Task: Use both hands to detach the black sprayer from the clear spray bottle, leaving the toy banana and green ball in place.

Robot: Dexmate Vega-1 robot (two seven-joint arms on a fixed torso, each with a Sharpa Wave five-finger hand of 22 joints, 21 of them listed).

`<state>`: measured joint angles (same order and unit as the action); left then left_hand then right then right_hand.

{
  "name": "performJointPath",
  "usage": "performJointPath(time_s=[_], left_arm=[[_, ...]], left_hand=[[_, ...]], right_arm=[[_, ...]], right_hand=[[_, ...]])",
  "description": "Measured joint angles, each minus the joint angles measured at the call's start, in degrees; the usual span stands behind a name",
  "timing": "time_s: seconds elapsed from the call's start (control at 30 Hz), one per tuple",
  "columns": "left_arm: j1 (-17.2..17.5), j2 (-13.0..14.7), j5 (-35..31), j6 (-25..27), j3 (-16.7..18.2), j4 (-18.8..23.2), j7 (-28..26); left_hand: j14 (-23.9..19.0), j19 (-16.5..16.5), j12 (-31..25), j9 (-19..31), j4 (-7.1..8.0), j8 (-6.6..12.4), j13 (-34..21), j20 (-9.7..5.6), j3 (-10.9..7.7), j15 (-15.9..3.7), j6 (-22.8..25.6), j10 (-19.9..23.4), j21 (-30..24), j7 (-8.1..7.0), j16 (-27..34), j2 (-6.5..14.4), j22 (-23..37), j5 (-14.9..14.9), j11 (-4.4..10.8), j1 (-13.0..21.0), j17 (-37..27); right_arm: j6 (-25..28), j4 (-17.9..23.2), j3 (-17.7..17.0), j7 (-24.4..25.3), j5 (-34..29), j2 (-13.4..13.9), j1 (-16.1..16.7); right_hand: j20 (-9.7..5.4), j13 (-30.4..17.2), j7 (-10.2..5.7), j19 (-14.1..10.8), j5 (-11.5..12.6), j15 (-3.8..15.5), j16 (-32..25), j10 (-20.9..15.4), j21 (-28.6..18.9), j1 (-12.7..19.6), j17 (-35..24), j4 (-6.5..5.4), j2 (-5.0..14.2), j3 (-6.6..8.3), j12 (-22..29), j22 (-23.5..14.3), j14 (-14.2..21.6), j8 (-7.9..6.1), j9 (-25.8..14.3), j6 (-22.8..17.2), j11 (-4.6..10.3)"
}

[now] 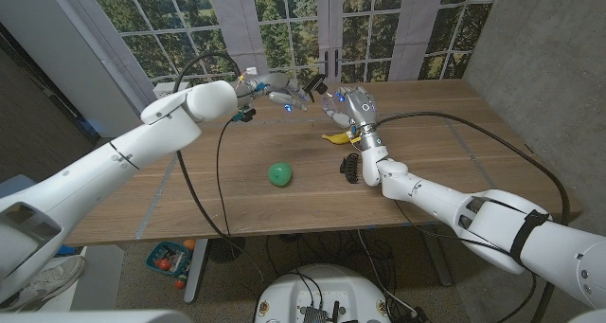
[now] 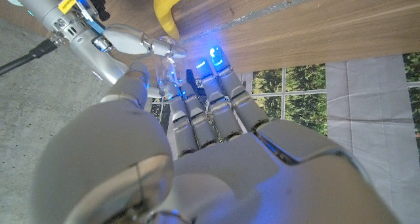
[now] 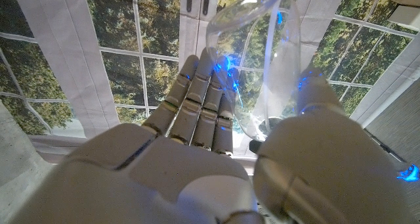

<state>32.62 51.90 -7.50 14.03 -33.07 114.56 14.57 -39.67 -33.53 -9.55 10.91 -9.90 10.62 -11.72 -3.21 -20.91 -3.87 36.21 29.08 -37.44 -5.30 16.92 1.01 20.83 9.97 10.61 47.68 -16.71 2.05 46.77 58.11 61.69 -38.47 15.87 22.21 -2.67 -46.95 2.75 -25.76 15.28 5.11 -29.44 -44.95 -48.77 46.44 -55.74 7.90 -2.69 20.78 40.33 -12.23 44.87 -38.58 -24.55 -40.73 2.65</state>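
Two robot hands met over the far middle of the surface (image 1: 445,134), with the clear spray bottle (image 1: 284,98) raised between them, above the wood and not resting on it. The right robot hand (image 1: 358,107) held the bottle's clear body, thumb on one side and fingers (image 3: 203,99) on the other. The left robot hand (image 2: 216,152) had its fingers partly closed near the other end; whether they truly gripped it was hard to tell, as that hand's own back covered most of the contact. The black sprayer (image 1: 316,82) appeared as a small dark piece near the left hand, though the head view was too small to say surely whether it was on or off the neck.

The likeliest trouble was a slip: smooth clear plastic could turn in the grasp during twisting, or the bottle could drop onto the toy banana (image 1: 335,136) lying just below the right hand and shift it. The green ball (image 1: 279,174), nearer the robot and well apart, seemed less exposed, though it would roll easily.

The bottle's long axis was tilted, running up from the right hand towards the left.
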Motion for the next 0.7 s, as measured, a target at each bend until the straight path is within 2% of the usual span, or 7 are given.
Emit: performJointPath(time_s=[0.03,0.13,0.23,0.33,0.4,0.5,0.7], left_arm=[[0.16,0.0,-0.14,-0.67,0.13,-0.03,-0.49],[0.74,-0.32,-0.51,-2.2,0.69,-0.57,-1.74],[1.47,-0.74,-1.02,-3.48,1.25,-0.92,-3.25],[2.62,-1.24,-2.14,-5.33,2.0,-1.29,-7.01],[3.77,-1.62,-2.89,-5.81,2.66,-1.39,-8.96],[4.51,-1.9,-3.94,-5.95,3.12,-1.39,-11.37],[5.71,-2.72,-4.77,-3.92,3.94,-1.32,-13.03]], left_hand=[[0.08,0.34,-0.78,0.06,0.04,0.74,0.03,0.2,0.33,0.08,0.68,0.31,-0.62,0.83,0.08,0.3,0.19,0.0,-0.34,0.54,-0.61],[-1.45,0.46,-4.38,0.76,0.79,4.15,-0.47,0.33,1.36,-0.11,6.65,8.03,-3.01,3.47,1.96,0.44,0.72,0.0,-2.58,0.69,-2.71],[-0.73,1.96,-5.25,2.05,0.71,5.83,-1.97,0.19,2.71,-0.21,7.33,10.22,-4.31,3.17,3.62,0.59,1.07,0.0,-3.74,0.83,-5.35],[8.45,7.79,-2.33,3.69,0.96,4.36,-4.59,0.46,4.68,0.49,-3.31,0.79,-5.18,-0.47,2.58,0.08,1.56,0.0,-5.5,0.32,-7.82],[15.69,12.86,-1.07,3.72,1.27,2.61,-5.54,0.65,5.59,1.08,-10.73,-7.31,-5.1,-1.26,-0.95,-1.2,1.34,0.0,-6.71,-0.99,-7.12],[22.97,18.67,-0.81,3.06,1.98,1.05,-5.72,1.86,6.3,1.44,-17.68,-14.49,-3.81,-0.6,-4.81,-1.43,0.23,0.0,-7.25,-3.59,-5.2],[28.05,22.58,-0.82,2.05,2.46,0.18,-5.3,3.43,6.78,1.64,-23.14,-18.7,-2.36,1.63,-6.34,-1.39,-1.36,0.0,-8.08,-6.16,-2.72]], right_arm=[[0.0,-0.5,0.35,0.14,0.23,-0.15,-0.24],[-0.04,-1.5,1.1,0.52,1.13,-0.41,-0.76],[-0.15,-2.01,1.59,0.73,1.7,-0.54,-1.06],[-0.3,-2.47,2.12,0.85,2.34,-0.61,-1.42],[-0.56,-2.6,2.32,1.01,2.91,-0.61,-1.55],[-0.83,-2.7,2.59,1.18,3.31,-0.56,-1.72],[-2.16,-2.14,2.79,1.68,3.95,0.0,-1.83]], right_hand=[[0.0,0.0,0.0,0.0,0.0,0.0,0.0,0.0,0.0,0.0,-0.11,0.0,0.0,0.0,0.0,0.0,0.0,0.0,0.06,0.0,0.0],[0.0,0.0,0.0,0.0,0.09,0.0,0.21,0.0,0.0,0.0,-0.12,0.0,0.01,0.0,-0.01,0.0,0.0,0.01,0.12,0.0,0.0],[0.0,-0.01,0.0,0.0,0.45,-0.19,0.3,0.0,-0.44,-0.08,-0.39,0.0,0.08,0.0,-0.01,0.26,0.19,0.04,0.07,0.0,0.0],[0.0,-0.02,-0.01,0.0,0.45,-0.19,0.44,0.0,-0.44,-0.08,-0.39,0.0,0.08,-0.01,-0.07,0.26,0.19,0.1,-0.04,0.0,0.0],[0.0,-0.15,-0.01,0.0,0.45,-0.19,0.44,0.0,-0.72,-0.08,-0.64,-0.01,0.08,-0.01,-0.3,0.26,0.19,0.12,0.03,0.01,0.0],[0.31,-0.19,-0.01,0.34,0.45,-0.2,0.44,0.0,-0.89,-0.08,-0.65,-0.01,0.08,-0.01,-0.41,0.26,0.19,0.21,0.12,0.01,0.0],[0.01,-0.19,-0.01,0.62,0.45,-0.2,1.01,0.0,-1.29,-0.08,-0.92,-0.08,0.08,-0.08,-0.46,0.25,0.19,-0.02,0.13,0.01,0.0]])
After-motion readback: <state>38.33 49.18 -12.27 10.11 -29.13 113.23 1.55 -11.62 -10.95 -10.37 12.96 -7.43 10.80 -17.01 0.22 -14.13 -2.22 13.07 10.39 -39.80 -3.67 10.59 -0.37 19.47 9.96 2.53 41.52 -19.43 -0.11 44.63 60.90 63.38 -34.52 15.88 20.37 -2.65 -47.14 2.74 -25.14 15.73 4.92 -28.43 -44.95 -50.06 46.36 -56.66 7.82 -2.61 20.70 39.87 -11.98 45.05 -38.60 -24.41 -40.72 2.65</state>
